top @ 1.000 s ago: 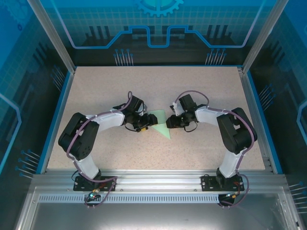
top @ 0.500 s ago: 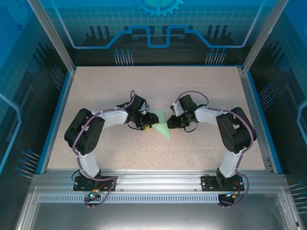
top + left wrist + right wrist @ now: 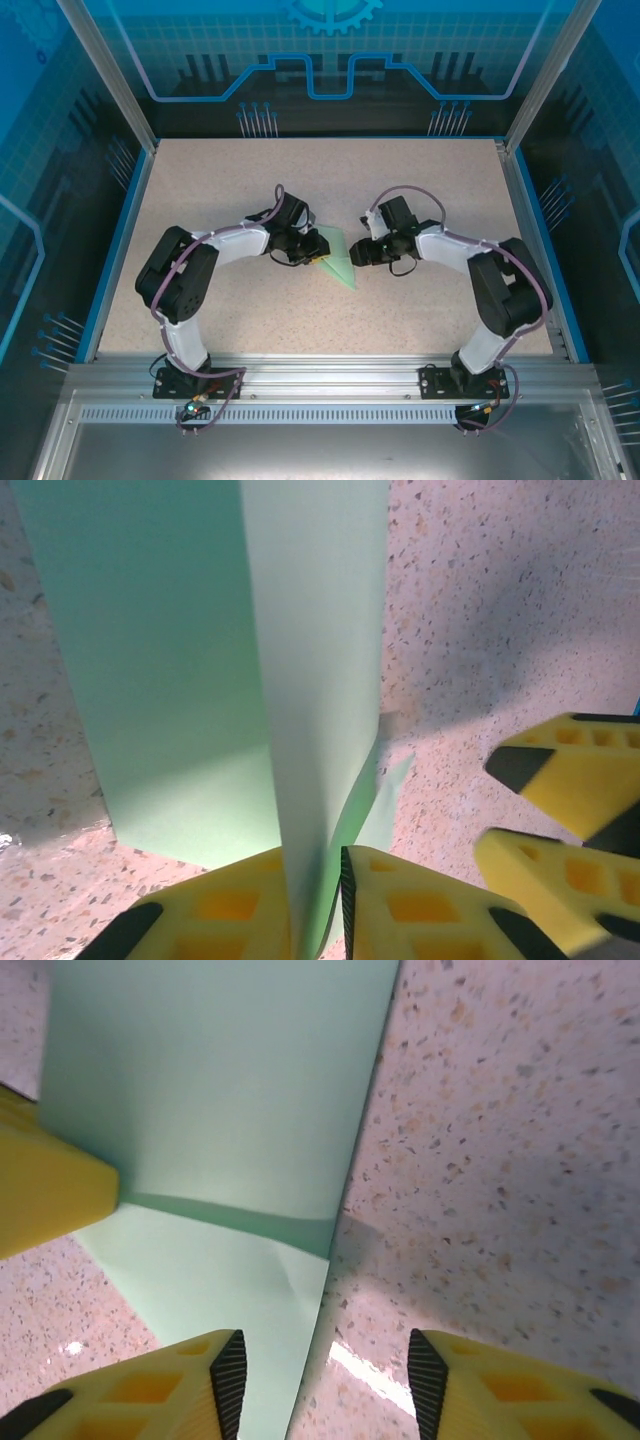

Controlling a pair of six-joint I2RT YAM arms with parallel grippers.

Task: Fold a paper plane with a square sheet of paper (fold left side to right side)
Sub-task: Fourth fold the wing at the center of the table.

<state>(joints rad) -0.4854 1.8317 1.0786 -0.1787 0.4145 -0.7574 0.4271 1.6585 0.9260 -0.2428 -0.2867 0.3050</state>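
Observation:
The square sheet of paper is pale mint green and lies folded into a pointed shape at mid-table, its tip toward the near side. My left gripper is at its left side. In the left wrist view this gripper is shut on a raised flap of the paper that stands up between the yellow fingers. My right gripper is at the paper's right edge. In the right wrist view it is open, low over the table, and the paper's right edge runs between its fingers.
The speckled beige table has a blue rim and an aluminium rail along the near edge. The two grippers are close together; the right fingers show beside the left one, and a left finger shows beside the right.
The left gripper has closed on the paper's raised flap after reaching in a little. The right gripper has opened, and its arm has shifted slightly to the right.

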